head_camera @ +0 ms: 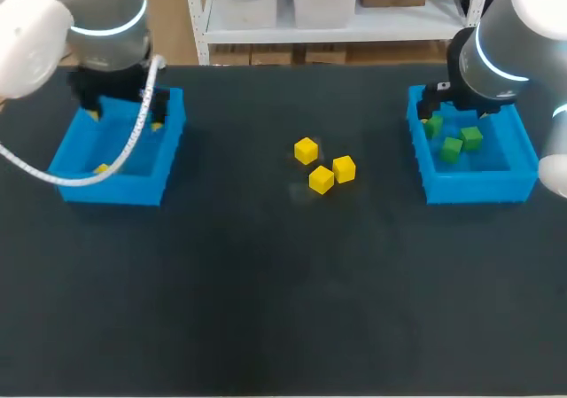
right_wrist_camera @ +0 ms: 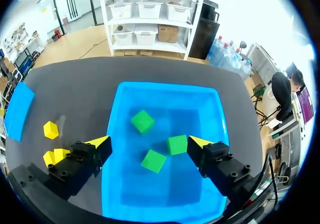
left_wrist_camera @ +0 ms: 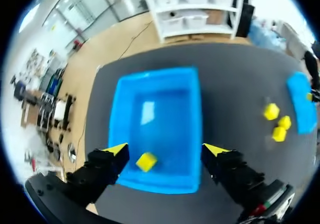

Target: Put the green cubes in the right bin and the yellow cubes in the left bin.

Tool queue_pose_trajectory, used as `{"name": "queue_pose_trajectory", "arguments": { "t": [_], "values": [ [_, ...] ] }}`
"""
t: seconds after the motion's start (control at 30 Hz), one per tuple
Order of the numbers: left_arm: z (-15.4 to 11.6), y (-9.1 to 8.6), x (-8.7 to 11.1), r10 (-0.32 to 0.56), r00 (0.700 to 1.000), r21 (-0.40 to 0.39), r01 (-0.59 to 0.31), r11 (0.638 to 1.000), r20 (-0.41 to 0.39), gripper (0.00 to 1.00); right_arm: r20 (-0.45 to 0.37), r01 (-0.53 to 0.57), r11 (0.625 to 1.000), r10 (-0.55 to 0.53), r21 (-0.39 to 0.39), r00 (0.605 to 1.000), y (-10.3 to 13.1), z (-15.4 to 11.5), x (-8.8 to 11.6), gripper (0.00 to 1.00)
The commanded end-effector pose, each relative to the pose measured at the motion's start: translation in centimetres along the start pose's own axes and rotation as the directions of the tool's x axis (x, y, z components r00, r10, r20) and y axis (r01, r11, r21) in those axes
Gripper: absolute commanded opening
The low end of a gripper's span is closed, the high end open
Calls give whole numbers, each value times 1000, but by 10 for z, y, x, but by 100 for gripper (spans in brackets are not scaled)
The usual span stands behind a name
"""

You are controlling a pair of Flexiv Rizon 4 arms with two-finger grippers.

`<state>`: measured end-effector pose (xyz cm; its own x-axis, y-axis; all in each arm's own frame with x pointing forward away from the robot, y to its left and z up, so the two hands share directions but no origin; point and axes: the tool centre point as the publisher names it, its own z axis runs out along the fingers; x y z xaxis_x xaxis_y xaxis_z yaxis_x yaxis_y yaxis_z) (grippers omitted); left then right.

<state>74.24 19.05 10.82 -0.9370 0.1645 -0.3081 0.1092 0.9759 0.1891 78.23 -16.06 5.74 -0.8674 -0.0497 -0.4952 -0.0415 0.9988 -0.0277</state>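
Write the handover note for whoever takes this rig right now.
Left pincer: open, empty, over the left bin. Right pincer: open, empty, over the right bin.
Done: three green cubes lie in the right bin; one yellow cube in the left bin.
Left: three yellow cubes mid-table, to go into the left bin.

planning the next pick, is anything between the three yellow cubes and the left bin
Nothing visible does: no object lies on the table between the yellow cubes and the left bin.
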Motion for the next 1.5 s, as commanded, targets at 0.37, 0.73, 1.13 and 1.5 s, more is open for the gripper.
{"name": "queue_pose_trajectory", "arguments": {
  "t": [0.37, 0.73, 1.13, 1.5],
  "values": [
    [-38, -127, -46, 310, 940, 155, -330, 931, 139, 100, 6, -1, 1000, 1, 3, 1000, 0, 0, 2, 100],
    [-9, -197, -51, 452, 890, 185, -456, 871, 64, 100, 6, -1, 1000, 1, 3, 1000, 0, 0, 2, 100],
    [26, -244, -50, 529, 848, 222, -514, 829, -11, 100, 6, -1, 1000, 1, 3, 1000, 0, 0, 2, 100],
    [62, -260, -46, 542, 835, 262, -503, 824, -98, 100, 6, -1, 1000, 1, 3, 1000, 0, 0, 2, 100]
  ]
}}
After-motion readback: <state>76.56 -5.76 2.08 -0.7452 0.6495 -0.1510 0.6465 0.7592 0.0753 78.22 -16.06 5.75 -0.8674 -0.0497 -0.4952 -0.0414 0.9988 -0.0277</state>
